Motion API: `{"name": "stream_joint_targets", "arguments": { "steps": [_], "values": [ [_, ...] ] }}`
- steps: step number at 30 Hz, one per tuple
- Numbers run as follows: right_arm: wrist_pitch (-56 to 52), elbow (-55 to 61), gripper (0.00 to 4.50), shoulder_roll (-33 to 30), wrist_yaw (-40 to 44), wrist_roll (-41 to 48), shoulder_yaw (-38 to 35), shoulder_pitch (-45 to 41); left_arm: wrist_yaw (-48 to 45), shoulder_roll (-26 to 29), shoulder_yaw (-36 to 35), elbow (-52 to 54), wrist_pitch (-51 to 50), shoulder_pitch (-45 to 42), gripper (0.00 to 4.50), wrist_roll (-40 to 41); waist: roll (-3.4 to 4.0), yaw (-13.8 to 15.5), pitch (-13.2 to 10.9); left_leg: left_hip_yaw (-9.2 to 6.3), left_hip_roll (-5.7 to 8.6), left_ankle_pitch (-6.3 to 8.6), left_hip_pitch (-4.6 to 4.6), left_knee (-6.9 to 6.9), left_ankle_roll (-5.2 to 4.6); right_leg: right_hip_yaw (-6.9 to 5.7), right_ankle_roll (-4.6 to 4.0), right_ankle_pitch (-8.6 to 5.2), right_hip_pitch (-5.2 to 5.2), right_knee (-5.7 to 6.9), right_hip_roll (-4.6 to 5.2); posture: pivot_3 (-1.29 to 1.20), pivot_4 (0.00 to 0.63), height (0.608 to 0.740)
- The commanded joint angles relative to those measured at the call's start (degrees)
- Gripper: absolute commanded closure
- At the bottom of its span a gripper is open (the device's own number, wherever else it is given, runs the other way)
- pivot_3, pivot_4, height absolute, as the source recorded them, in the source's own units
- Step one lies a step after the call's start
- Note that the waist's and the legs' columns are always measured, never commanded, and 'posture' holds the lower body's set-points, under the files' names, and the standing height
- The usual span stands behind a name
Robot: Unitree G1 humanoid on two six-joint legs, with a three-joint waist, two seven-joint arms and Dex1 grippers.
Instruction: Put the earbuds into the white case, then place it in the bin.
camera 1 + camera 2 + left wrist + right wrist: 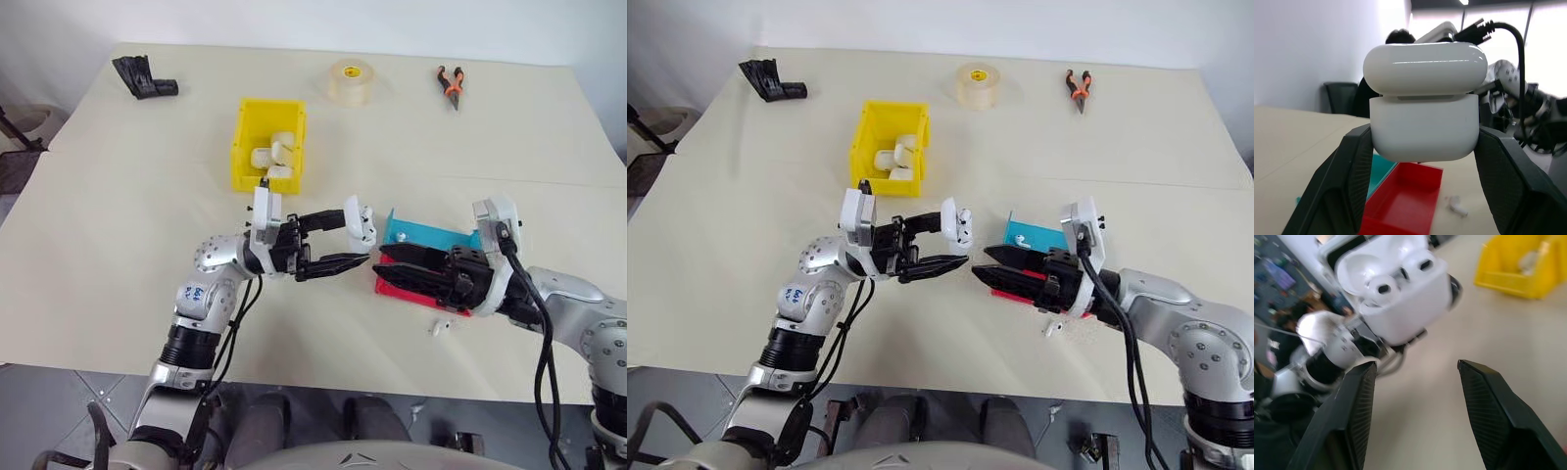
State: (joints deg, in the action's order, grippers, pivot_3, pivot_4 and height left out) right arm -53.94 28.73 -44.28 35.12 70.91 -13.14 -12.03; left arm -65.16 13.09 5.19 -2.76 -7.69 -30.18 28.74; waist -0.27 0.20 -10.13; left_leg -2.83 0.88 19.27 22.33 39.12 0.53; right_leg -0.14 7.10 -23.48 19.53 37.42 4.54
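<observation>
Items as I read them from my station, largest first.

Table (118, 215): cream top, carrying all that follows.

Bin (250, 147): yellow, open-topped, on the far middle of the table, with several white cases lying inside.

Blue tray (421, 235) and red tray (1400, 196): side by side under my right arm, near the front edge.

Tape roll (351, 80), pliers (451, 86), black object (145, 78): spread along the far edge.

Left gripper (355, 243): clamped on the white case (1425, 117), held in the air above the table, well short of the bin. Lid hinged back; I see two earbuds (1400, 276) seated in it.

Right gripper (1415, 377): fingers parted, holding nothing, pointing at the case, just beside it.

Loose earbud (440, 327): on the table, just in front of the red tray.
</observation>
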Motion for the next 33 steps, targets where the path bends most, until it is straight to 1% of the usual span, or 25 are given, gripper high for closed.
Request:
{"name": "stream_joint_targets", "arguments": {
  "steps": [1,2,4,6,8,11,15,18,22,29,33],
  "values": [
    [0.8,0.6,2.71,-4.1,4.2,-2.1,-2.4,-0.1,-0.5,2.5,2.0,-1.2,7.5,-2.3,1.75,-6.9,0.0,0.0,0.0,0.0,-0.01,0.0,0.0,-0.01,0.0,-0.01,0.0,0.0,-0.01,-0.02,-0.02,0.0,0.15,0.74],
    [0.8,0.8,3.01,-5.4,5.3,-2.8,-2.1,-0.5,0.5,3.4,2.7,-2.6,9.9,-3.1,1.75,-10.0,0.0,0.0,0.0,0.0,-0.02,0.0,-0.01,-0.01,0.0,-0.02,0.0,0.0,0.0,-0.02,-0.03,0.0,0.15,0.74],
    [1.1,1.6,3.73,-6.9,6.9,-3.8,-1.2,-2.0,1.7,4.1,3.5,-4.2,12.3,-4.7,1.75,-13.0,-0.01,0.0,0.0,0.02,-0.02,0.0,-0.01,-0.01,0.0,-0.03,0.0,0.0,0.0,-0.03,-0.04,0.0,0.15,0.74],
    [0.5,2.4,4.45,-7.3,6.9,-3.0,-0.3,-4.8,3.1,4.4,4.2,-5.4,13.2,-6.4,1.75,-15.3,-0.02,-0.1,0.0,0.09,-0.02,-0.01,-0.01,-0.01,-0.01,-0.08,0.0,0.0,0.01,-0.04,-0.05,0.0,0.15,0.74],
    [-0.1,2.9,4.45,-7.3,6.7,-2.3,0.5,-7.5,4.0,4.6,4.9,-6.1,13.4,-7.6,1.75,-17.2,-0.03,-0.1,0.0,0.08,-0.03,-0.01,0.0,-0.01,-0.01,-0.11,0.01,0.0,0.02,-0.04,-0.03,0.0,0.15,0.74],
    [-1.0,3.2,4.45,-6.9,6.1,-1.5,2.3,-11.6,3.5,4.9,6.6,-5.8,11.7,-8.4,1.75,-18.0,-0.03,0.0,0.0,0.02,-0.02,-0.01,0.01,-0.01,-0.01,-0.13,0.01,0.0,0.03,-0.03,0.01,0.0,0.15,0.74],
    [-2.5,1.9,4.45,-3.6,1.8,-3.2,7.5,-19.1,3.1,5.0,8.4,-4.4,10.2,-8.0,1.75,-18.5,-0.04,-0.2,0.0,0.02,-0.01,-0.01,0.07,-0.01,-0.02,-0.13,0.01,0.01,0.07,-0.03,0.03,0.0,0.15,0.74],
    [-3.6,0.8,4.45,-1.4,-0.4,-4.9,10.1,-21.4,3.4,5.1,8.8,-3.5,9.3,-7.6,1.75,-18.4,-0.03,-0.2,0.0,-0.05,-0.03,-0.01,0.07,0.0,-0.01,-0.11,0.01,0.01,0.08,0.01,0.1,0.0,0.15,0.74],
    [-3.0,0.3,4.45,-2.3,1.1,-9.1,11.1,-18.5,3.8,3.7,7.2,-2.3,8.4,-7.1,1.75,-15.1,-0.04,0.3,0.0,-0.14,0.04,-0.01,0.13,0.01,-0.01,-0.12,0.01,0.01,0.1,0.01,0.14,0.0,0.15,0.74],
    [-0.7,-2.6,4.45,-5.8,6.1,-12.4,6.2,-11.9,1.2,3.4,4.4,0.5,7.2,-4.5,1.75,-9.0,-0.04,0.8,0.0,-0.16,0.15,0.03,0.16,0.0,-0.08,-0.26,0.04,0.02,0.11,0.02,0.12,0.0,0.15,0.74],
    [3.0,-5.1,4.45,-4.5,7.4,-13.9,2.0,-8.2,-1.0,3.8,1.8,0.9,5.8,-3.0,1.75,-4.4,-0.03,1.0,0.0,-0.16,0.12,0.02,0.16,0.02,-0.08,-0.38,0.04,0.02,0.08,0.02,0.13,0.0,0.15,0.74]
  ]
}}
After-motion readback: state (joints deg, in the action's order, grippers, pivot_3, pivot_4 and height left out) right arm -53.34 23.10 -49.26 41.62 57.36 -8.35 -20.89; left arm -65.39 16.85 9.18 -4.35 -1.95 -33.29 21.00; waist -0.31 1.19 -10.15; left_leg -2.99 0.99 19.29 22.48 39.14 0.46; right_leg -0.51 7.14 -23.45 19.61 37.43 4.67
